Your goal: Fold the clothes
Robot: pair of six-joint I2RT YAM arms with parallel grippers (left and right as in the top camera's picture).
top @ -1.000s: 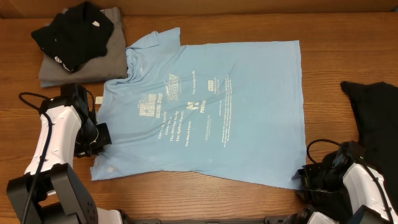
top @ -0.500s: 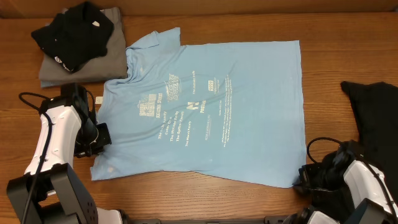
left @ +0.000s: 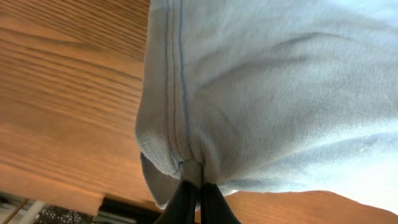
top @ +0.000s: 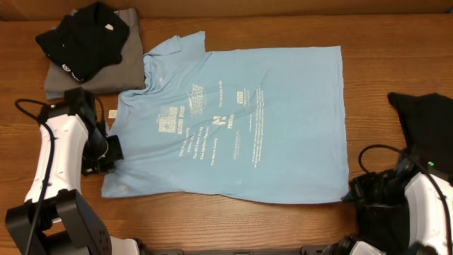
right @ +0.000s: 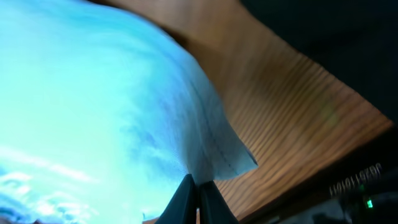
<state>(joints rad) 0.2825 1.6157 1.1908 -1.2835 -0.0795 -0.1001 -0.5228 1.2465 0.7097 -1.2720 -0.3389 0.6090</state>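
1 tee [top: 233,120], hem tauter; 2 grippers [left: 200,185] [right: 198,185]

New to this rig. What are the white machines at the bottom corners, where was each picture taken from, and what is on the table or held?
They are two robot arms, left arm and right arm, each ending in a two-finger gripper. One picture looks down from above the wooden table; the other two come from cameras on the wrists. A light blue T-shirt lies spread flat. The left gripper pinches its stitched edge at near left, the right gripper its near right corner; both are shut on the cloth. A black garment lies at right; a black top sits on a grey garment at far left.
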